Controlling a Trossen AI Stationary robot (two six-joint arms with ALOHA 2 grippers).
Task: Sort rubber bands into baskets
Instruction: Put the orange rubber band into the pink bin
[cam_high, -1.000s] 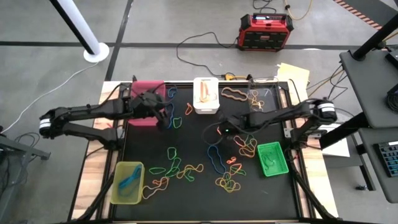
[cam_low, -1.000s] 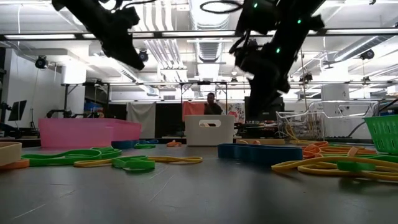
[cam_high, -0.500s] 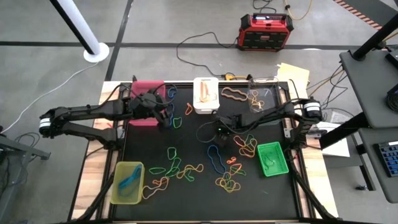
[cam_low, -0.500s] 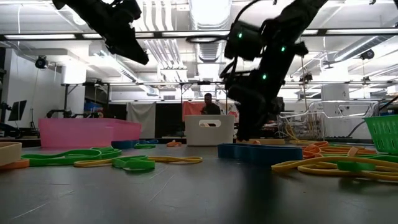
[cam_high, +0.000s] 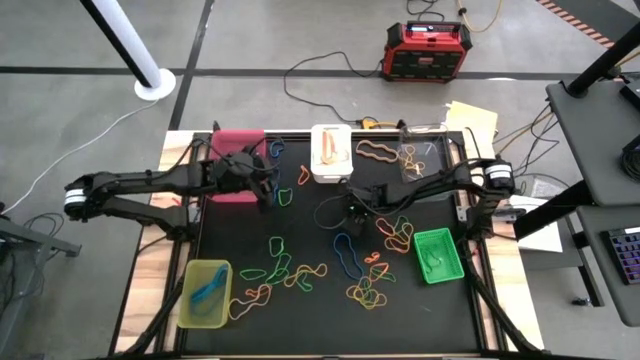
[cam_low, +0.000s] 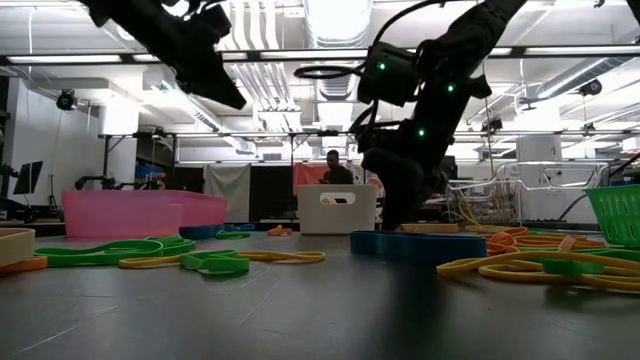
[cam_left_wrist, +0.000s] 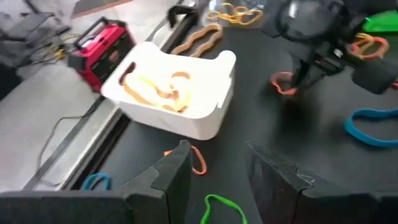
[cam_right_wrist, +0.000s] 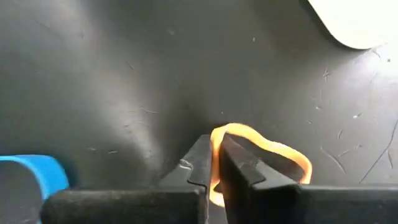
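Dark jointed arms, green indicator lights

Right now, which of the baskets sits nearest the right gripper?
The white basket, at the mat's far edge; the right gripper is shut on an orange rubber band just in front of it. The green basket lies farther off.

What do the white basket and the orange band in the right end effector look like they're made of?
White basket: looks like smooth moulded plastic, with rounded corners and a faint sheen. Orange band: probably rubber, a thin floppy loop pinched by the right end effector.

right end effector (cam_right_wrist: 212, 163) lowered to mat, now pinching orange rubber band (cam_right_wrist: 267, 151)
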